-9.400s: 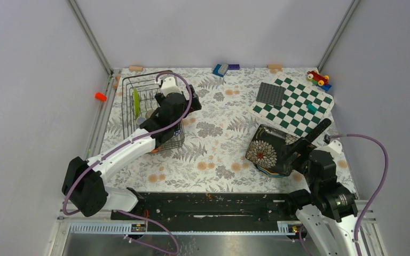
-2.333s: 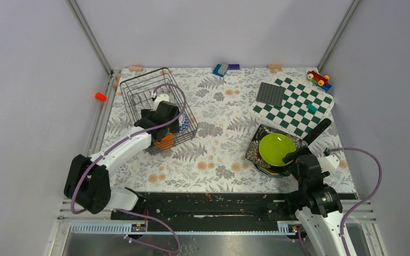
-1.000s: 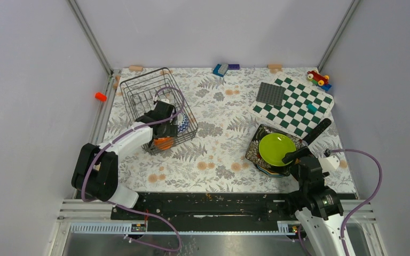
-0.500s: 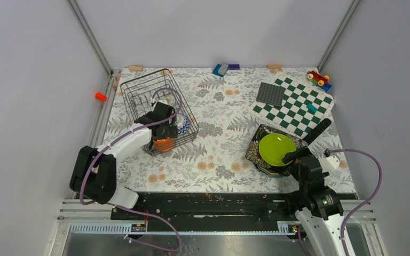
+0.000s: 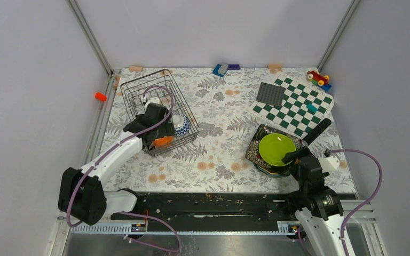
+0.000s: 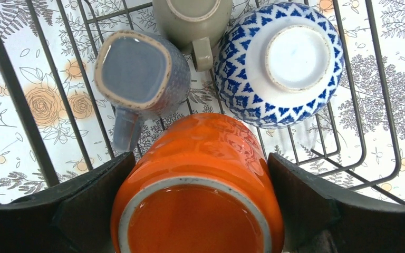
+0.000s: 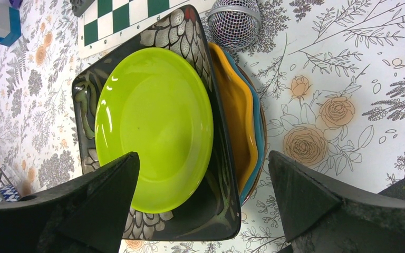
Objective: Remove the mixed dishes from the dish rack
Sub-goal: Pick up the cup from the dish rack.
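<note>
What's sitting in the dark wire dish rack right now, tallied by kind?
In the dark wire dish rack, all upside down:
Mugs: 3 (glossy orange mug, blue-grey square-bottomed mug, grey-beige mug)
Bowls: 1 (blue-and-white patterned bowl)
Plates: 0 in view
Total: 4
</note>
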Available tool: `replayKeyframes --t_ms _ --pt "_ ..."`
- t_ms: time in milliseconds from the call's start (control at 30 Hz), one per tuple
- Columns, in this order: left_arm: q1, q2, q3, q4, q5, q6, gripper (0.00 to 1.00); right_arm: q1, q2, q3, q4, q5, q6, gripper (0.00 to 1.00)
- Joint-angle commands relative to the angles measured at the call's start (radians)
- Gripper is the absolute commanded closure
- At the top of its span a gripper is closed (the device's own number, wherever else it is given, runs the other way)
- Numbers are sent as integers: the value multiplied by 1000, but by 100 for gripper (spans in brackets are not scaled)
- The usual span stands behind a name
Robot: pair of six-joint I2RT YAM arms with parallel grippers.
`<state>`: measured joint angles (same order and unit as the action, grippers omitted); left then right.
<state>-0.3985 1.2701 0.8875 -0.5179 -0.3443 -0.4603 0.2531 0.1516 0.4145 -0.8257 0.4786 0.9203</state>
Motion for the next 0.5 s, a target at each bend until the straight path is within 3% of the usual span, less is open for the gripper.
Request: replayKeyframes --t_ms 0,467 --pt "1 -87 -18 67 -20 -27 100 -5 -18 22 15 36 -7 0" --pt "6 -270 -87 117 -38 -36 100 -5 -87 38 41 3 -41 0"
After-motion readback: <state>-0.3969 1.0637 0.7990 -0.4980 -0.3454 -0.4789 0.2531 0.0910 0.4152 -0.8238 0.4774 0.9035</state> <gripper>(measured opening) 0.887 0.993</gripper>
